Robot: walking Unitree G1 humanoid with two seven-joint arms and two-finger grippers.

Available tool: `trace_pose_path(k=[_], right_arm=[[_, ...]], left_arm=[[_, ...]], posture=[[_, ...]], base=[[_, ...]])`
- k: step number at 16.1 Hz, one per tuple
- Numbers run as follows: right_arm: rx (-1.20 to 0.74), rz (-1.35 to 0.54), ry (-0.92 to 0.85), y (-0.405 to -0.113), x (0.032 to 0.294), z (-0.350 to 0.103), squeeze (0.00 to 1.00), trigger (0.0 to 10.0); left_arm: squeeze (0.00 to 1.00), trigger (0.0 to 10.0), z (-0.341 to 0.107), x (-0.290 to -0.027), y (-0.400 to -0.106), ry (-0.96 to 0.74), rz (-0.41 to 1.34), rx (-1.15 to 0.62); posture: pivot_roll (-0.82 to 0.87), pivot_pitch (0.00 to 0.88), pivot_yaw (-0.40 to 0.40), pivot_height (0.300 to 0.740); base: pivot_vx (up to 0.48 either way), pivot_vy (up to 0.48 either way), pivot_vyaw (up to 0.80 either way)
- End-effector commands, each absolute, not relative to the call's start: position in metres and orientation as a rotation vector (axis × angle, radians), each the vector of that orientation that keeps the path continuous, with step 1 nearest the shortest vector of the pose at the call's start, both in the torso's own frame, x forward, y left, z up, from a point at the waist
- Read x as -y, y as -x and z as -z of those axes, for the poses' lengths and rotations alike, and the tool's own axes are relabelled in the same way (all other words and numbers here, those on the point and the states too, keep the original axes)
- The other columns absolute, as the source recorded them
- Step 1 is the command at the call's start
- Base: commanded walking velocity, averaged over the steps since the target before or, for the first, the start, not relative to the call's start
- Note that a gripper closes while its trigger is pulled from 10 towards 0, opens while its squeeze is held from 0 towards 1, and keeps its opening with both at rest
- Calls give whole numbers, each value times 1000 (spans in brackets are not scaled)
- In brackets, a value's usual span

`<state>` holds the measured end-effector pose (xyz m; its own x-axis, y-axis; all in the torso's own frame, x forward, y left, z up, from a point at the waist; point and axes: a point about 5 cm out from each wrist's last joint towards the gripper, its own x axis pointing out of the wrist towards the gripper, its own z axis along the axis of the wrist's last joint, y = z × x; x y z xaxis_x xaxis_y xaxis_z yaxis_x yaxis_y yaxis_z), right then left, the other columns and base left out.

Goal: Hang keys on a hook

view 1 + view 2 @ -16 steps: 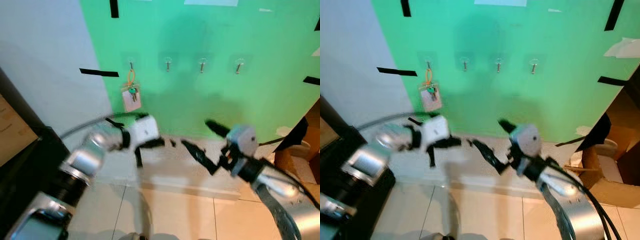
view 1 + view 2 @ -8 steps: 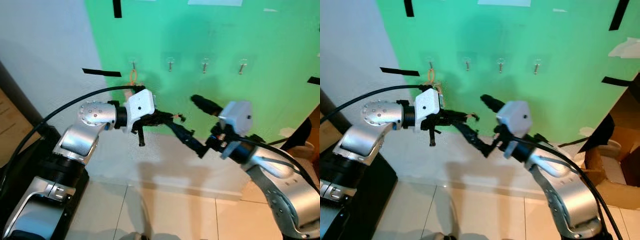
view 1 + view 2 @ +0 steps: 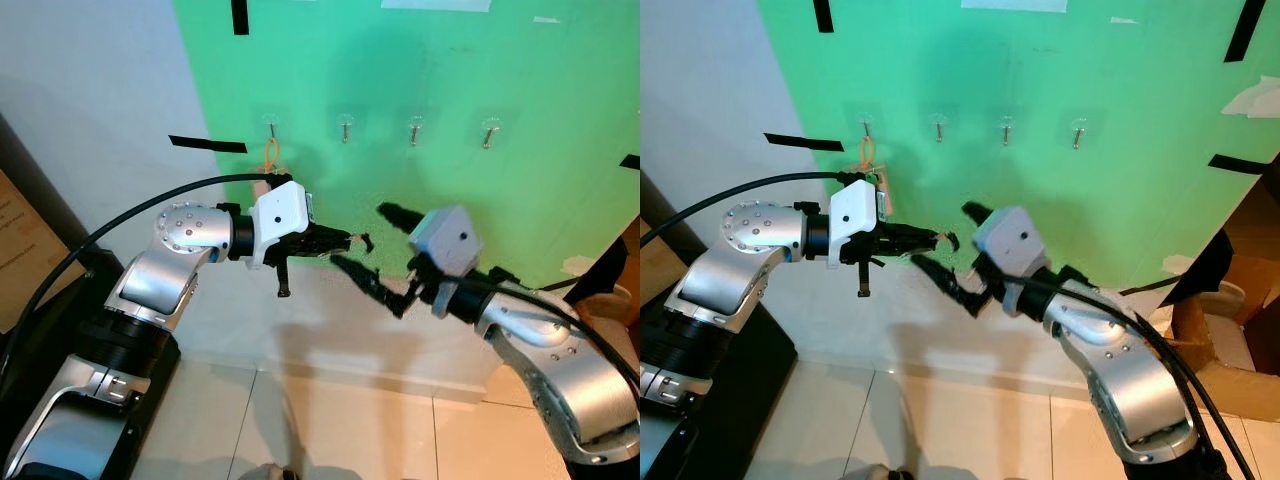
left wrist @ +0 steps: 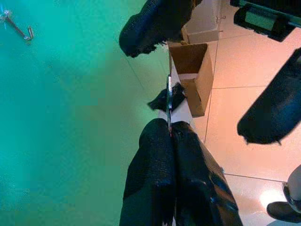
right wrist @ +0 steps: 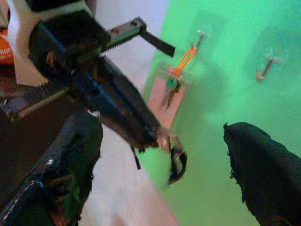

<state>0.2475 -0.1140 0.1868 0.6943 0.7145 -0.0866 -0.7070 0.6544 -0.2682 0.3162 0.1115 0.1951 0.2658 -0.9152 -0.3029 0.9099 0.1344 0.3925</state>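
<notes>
My left gripper (image 3: 343, 240) is shut on a small dark key ring (image 3: 366, 240), held out level in front of the green wall. In the left wrist view a thin metal key (image 4: 169, 101) sticks out between the closed fingers (image 4: 160, 179). My right gripper (image 3: 360, 236) is open, with one finger above and one below the left gripper's tip and the key ring (image 5: 178, 162) between them, untouched. Several small hooks (image 3: 345, 128) run along the wall above. The leftmost hook (image 3: 272, 127) carries another key set (image 5: 171, 89) on an orange loop with a pink tag.
Black tape strips (image 3: 207, 144) mark the green wall. A dark cabinet (image 3: 40, 290) stands at the left, and an open cardboard box (image 3: 1225, 330) sits on the floor at the right. A pale ledge (image 3: 340, 340) runs along the wall's foot above the tiled floor.
My left arm has risen a little. The right gripper has drawn in around the left gripper's tip and turned slightly. The camera has shifted a little.
</notes>
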Motion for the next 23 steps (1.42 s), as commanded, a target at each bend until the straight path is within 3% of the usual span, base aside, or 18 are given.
trace_pose_path(k=[1,14,18,23], right_arm=[[5,-788,313,-250,116,-184,0,10000],[-31,-595,287,-267,134,-183,0,10000],[-95,-613,325,-262,138,-170,0,10000],[-136,-692,300,-238,135,-156,0,10000]], left_arm=[[0,10000,-202,-114,-316,-569,1317,36],[0,10000,-203,-114,-312,-559,1343,30],[0,10000,-205,-120,-319,-578,1258,44],[0,10000,-216,-130,-343,-632,1021,77]], posture=[[-190,0,60,740],[-192,0,69,740],[-189,0,71,740],[-181,0,78,740]], base=[[0,0,0],[0,0,0],[0,0,0],[0,0,0]])
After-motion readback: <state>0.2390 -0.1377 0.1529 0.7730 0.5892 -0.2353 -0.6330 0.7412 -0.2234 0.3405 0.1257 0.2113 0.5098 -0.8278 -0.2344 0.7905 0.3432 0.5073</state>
